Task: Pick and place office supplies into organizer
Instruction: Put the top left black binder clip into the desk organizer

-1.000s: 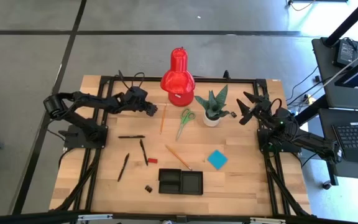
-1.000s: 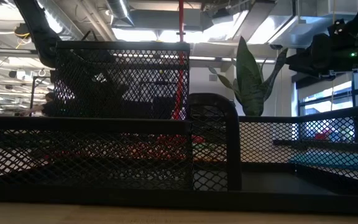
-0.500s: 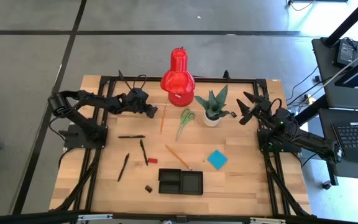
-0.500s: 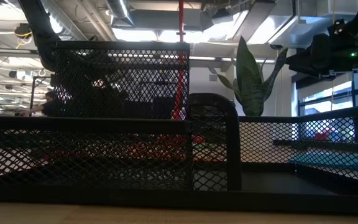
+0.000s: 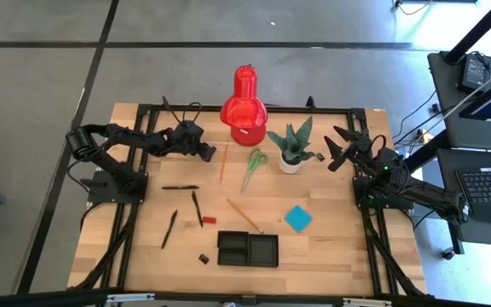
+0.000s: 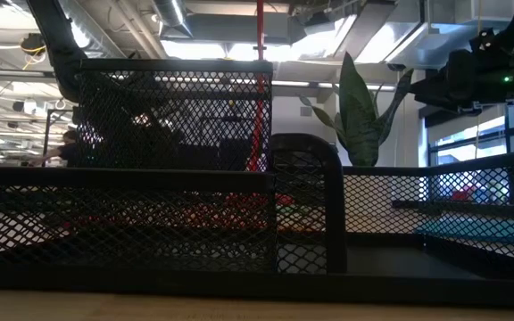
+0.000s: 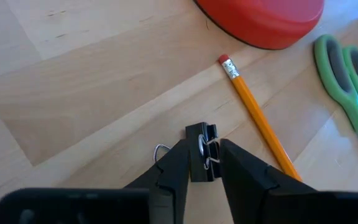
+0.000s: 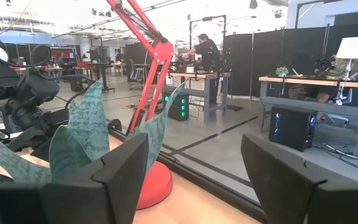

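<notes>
My left gripper (image 5: 210, 153) is at the far left of the table, beside the red lamp's base, slanting down and shut on a small black clip (image 7: 202, 149) that lies on the wood. An orange pencil (image 7: 257, 115) and green-handled scissors (image 7: 350, 81) lie just beyond it. My right gripper (image 5: 337, 147) hovers open at the far right, near the potted plant, with nothing between its fingers. The black organizer (image 5: 247, 249) stands near the front edge. Black pens (image 5: 181, 187), a second pencil (image 5: 244, 215), a blue note pad (image 5: 297, 218) and a small red piece (image 5: 209, 220) lie between. My left gripper pinches the black clip's body (image 7: 197, 134) between its two fingers, one on each side. The fingers slant down from the table's left side. The clip rests on the table, and its wire handles (image 7: 160, 149) show beside the fingers.
The red lamp (image 5: 245, 107) and the white-potted plant (image 5: 291, 147) stand at the far edge between the arms. Another tiny black clip (image 5: 203, 257) lies left of the organizer. In the low view the organizer's mesh wall (image 6: 186, 223) fills the foreground.
</notes>
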Robot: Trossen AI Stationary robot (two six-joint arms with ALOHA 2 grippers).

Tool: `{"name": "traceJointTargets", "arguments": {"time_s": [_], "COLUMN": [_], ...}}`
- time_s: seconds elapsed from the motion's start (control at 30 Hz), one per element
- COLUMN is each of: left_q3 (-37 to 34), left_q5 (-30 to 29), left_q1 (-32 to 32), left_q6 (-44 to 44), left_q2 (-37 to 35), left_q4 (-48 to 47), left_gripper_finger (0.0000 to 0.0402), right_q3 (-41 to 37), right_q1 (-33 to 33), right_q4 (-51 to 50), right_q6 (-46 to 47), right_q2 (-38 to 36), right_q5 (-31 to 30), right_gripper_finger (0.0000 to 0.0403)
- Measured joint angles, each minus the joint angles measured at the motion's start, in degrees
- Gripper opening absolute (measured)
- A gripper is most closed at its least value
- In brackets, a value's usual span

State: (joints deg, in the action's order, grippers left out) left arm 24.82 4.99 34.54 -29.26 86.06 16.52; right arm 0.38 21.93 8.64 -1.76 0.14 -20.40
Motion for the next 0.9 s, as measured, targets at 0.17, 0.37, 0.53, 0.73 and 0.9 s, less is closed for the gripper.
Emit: {"name": "traceJointTargets", "arguments": {"time_s": [0.17,0.37,0.53,0.73,0.9], "left_q3": [0.0,0.0,0.0,0.0,0.9], "left_q5": [0.0,0.0,0.1,0.9,4.2], "left_q1": [0.0,0.0,0.0,0.0,-0.4], "left_q6": [0.0,2.5,4.9,5.1,6.7], "left_q2": [0.0,0.0,0.0,-0.7,-5.2], "left_q4": [0.7,3.1,3.4,5.6,5.9], "left_gripper_finger": [0.0051,0.0018,0.0004,0.0003,0.0003], "right_q3": [0.0,0.0,0.0,0.0,0.0], "right_q1": [0.0,0.0,0.0,0.0,0.0], "right_q4": [0.0,-0.1,-0.4,-0.5,-0.9], "right_q6": [0.0,0.0,0.0,0.0,0.0], "right_q2": [0.0,0.0,0.0,0.0,0.0], "right_q5": [0.0,0.0,0.0,0.0,0.0], "right_gripper_finger": [0.026,0.026,0.026,0.026,0.026]}}
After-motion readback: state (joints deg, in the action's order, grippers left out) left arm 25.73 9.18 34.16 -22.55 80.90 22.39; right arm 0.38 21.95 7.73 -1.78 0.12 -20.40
